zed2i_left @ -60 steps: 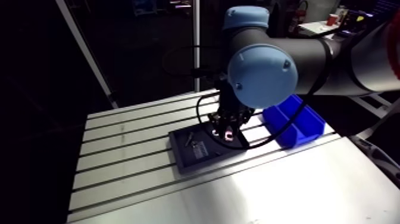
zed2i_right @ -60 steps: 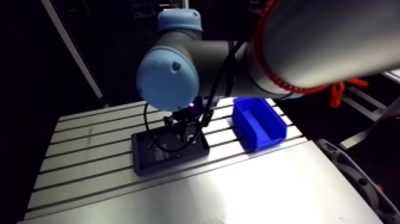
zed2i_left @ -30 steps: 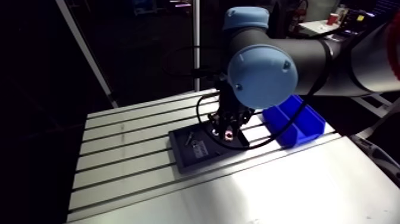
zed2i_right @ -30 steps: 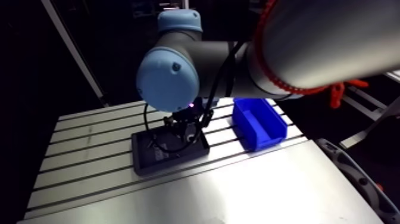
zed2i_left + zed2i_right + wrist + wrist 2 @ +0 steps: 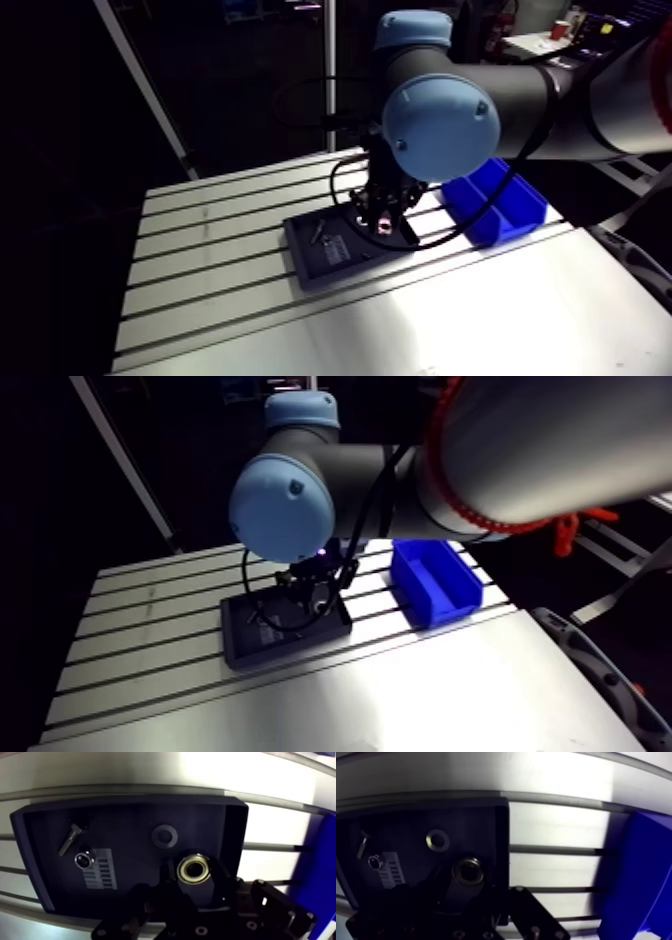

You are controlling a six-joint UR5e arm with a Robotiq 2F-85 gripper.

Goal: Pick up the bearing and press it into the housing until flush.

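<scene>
**A:** Gripper state, quick?

**B:** The gripper (image 5: 194,877) is down low over the tray. Its two dark fingers (image 5: 220,883) are open around the bearing (image 5: 195,868), one on each side, not tight against its rim. The bearing is a brass-coloured ring with its hole facing up.

**A:** Is the bearing on the tray floor or lifted?

**B:** It is on the tray floor, close to the tray wall nearest the gripper body.

**A:** Housing?

**B:** The housing (image 5: 165,836) is a round grey ring on the tray floor, just ahead of the bearing. Call it eleven o'clock from the bearing, with twelve straight out past the fingertips. The two are apart, not touching.

**A:** What else is on the tray?

**B:** There's a pale label (image 5: 102,872) with dark bars at roughly nine o'clock from the bearing. A small shiny round piece (image 5: 82,859) sits at the label's far corner. A bolt (image 5: 69,838) lies flat and slanted just beyond that, around ten o'clock.

**A:** The tray itself?

**B:** The tray (image 5: 125,812) is dark, rectangular and low-walled. It lies flat on the slotted aluminium table (image 5: 200,260), across several slots.

**A:** Anything farther out?

**B:** A blue bin (image 5: 495,205) stands on the table at three o'clock from the gripper, open top up, near the tray but apart from it. In the arm view the wrist comes down onto the tray's bin-side end.
</scene>
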